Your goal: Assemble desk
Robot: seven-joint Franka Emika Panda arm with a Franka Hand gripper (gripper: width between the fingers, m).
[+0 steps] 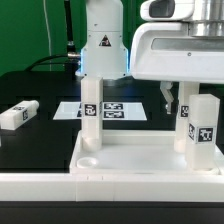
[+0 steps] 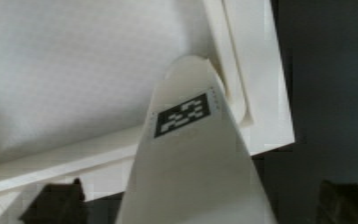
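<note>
Desk top (image 1: 140, 160) foremost, gripper (image 1: 173, 100) seemingly above right leg (image 1: 200, 125)

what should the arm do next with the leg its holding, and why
Probably keep turning the white block leg into its corner socket. It stands upright at the corner of the white rimmed tray-like top with the end effector over it, while another white leg already stands at the far corner and a third lies loose.
</note>
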